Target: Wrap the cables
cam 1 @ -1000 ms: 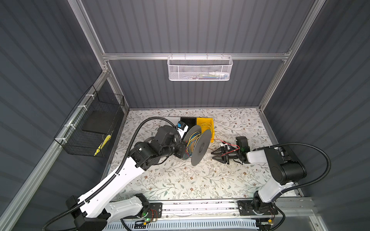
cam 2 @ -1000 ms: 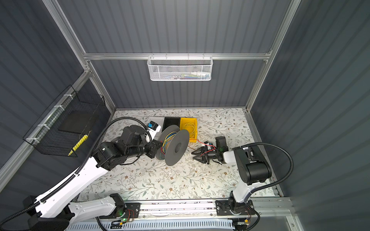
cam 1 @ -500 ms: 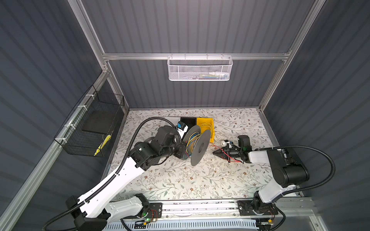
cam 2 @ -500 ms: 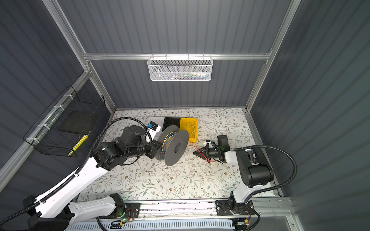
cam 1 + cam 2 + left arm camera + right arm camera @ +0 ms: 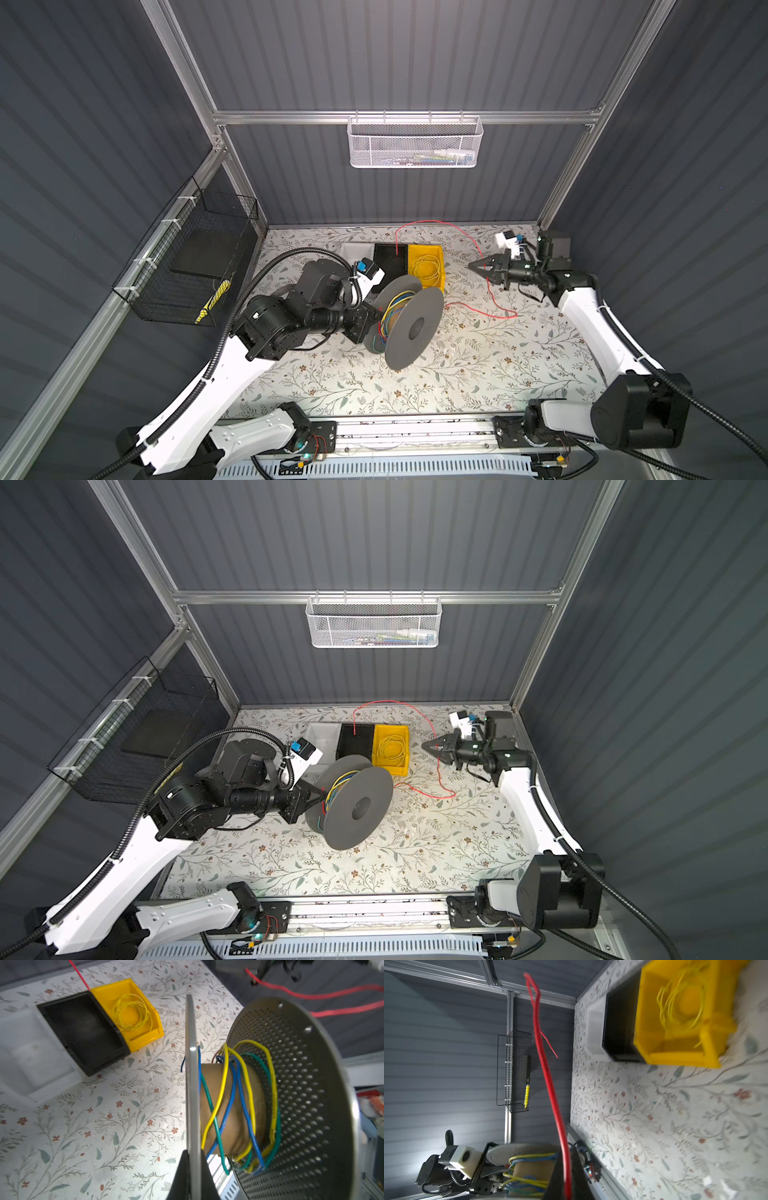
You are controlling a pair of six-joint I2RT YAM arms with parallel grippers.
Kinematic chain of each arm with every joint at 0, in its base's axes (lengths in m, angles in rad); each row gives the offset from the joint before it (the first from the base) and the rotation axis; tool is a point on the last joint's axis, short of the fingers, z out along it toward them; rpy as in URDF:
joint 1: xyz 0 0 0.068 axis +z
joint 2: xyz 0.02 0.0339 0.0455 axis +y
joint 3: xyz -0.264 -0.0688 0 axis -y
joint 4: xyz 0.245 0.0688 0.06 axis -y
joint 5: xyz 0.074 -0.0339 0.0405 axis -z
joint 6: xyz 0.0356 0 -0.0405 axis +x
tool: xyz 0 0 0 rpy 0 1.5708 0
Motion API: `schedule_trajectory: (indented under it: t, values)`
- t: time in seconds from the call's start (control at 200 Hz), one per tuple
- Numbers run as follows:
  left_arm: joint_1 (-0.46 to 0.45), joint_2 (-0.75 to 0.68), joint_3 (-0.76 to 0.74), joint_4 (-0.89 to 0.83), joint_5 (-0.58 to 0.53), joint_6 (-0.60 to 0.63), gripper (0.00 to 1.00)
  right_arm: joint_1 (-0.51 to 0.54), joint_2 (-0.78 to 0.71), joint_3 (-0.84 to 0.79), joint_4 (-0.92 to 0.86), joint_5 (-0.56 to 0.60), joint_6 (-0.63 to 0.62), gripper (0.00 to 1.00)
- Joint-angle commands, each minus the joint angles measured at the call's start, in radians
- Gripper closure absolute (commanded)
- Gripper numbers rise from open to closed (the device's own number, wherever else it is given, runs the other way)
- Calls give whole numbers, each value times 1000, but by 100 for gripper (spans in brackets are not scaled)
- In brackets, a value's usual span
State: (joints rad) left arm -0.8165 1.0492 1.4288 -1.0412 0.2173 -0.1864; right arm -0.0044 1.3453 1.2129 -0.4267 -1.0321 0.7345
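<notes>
The left gripper holds up a grey spool, jaws clenched on its flange. Yellow, blue and green cables are wound on. Right of the spool, the right gripper jaws pinch the red cable, mostly unwound.

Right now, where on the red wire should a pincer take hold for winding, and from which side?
Take the red wire on the low stretch just right of the spool, coming down from above with the jaws across it. That stretch looks slack and free near the table. The right pincer, shut farther along, leaves a long tail arching over the black bin.
</notes>
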Motion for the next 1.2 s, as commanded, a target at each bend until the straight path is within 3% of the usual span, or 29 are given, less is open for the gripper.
schedule_trajectory:
  t: [0.0, 0.185, 0.36, 0.485, 0.64, 0.75, 0.94, 1.086, 1.196]
  values:
    - [-2, -27, -50, -30, 154, 33, 100, -18, 75, 205, -299, 86, -190, 100]
    - [-11, -76, -104, -13, 125, 58, 100, -10, 169, 587, -444, 190, -213, 100]
    - [-36, 16, -75, -51, 37, 117, 100, 74, 286, 950, -602, 269, -225, 100]
    - [-74, 133, -24, -81, -163, 124, 100, 147, 333, 1097, -596, 284, -163, 100]
    - [-100, 275, 103, -81, -351, 16, 100, 204, 384, 1268, -590, 258, -82, 100]
    - [-107, 403, 238, -132, -406, -102, 100, 236, 367, 1292, -554, 220, -22, 100]
    - [-110, 522, 340, -108, -529, -232, 100, 272, 266, 1218, -412, 169, 90, 100]
    - [-92, 500, 309, 86, -597, -329, 100, 333, 180, 1146, -304, 154, 161, 100]
    - [-41, 511, 297, 216, -553, -397, 100, 398, 90, 1054, -258, 176, 173, 100]
